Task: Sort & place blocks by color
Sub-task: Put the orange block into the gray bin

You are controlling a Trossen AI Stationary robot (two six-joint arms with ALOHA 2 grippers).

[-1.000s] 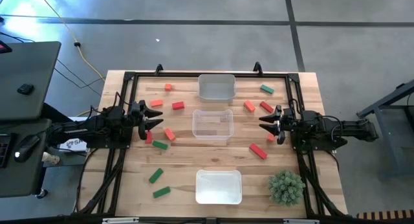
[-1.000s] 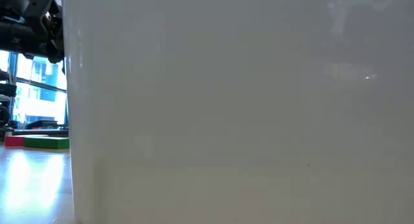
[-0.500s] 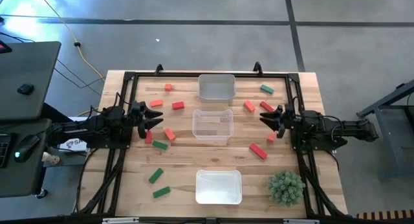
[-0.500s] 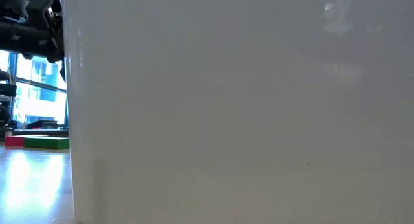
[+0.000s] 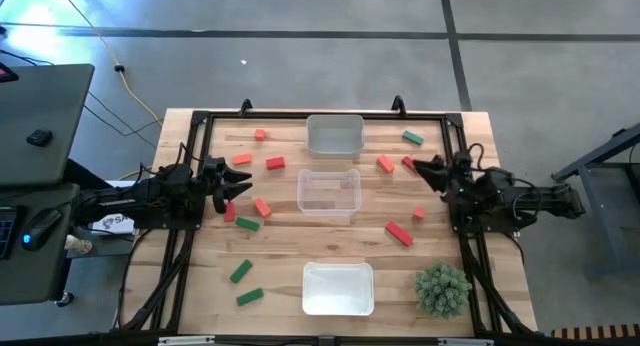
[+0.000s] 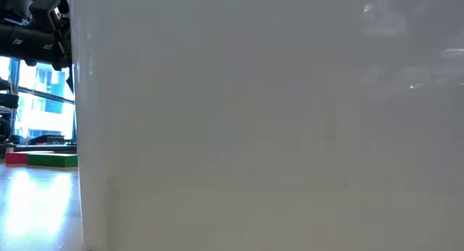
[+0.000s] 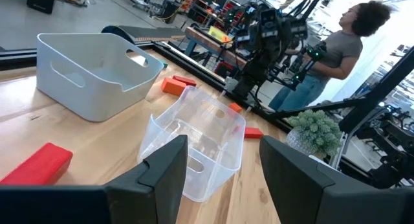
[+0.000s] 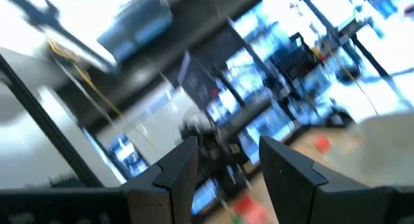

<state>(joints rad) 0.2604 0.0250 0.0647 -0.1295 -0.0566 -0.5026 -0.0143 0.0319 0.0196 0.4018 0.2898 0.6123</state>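
Note:
Orange, red and green blocks lie scattered flat on the wooden table [image 5: 200,276]: an orange one [image 5: 263,206], a red one [image 5: 229,212] and a green one [image 5: 248,224] lie near my left gripper [image 5: 232,181]. It is level, open and holds nothing [image 7: 223,175]. My right gripper [image 5: 425,171] stands open and tipped upward at the table's right side, close to a red block [image 5: 408,164] and an orange one [image 5: 385,164]. Its wrist view [image 8: 223,169] is blurred and shows no block between the fingers.
Three trays stand in a row down the table's middle: a pale one [image 5: 333,134] far, a clear one [image 5: 328,193] in the centre, a white one [image 5: 338,288] near, whose wall [image 6: 268,120] fills the low view. A spiky green plant ball [image 5: 442,289] sits near right. A person [image 7: 336,49] stands beyond the table.
My right gripper has tipped upward and rolled, and its fingertips have swung toward the table's far edge. No block has moved.

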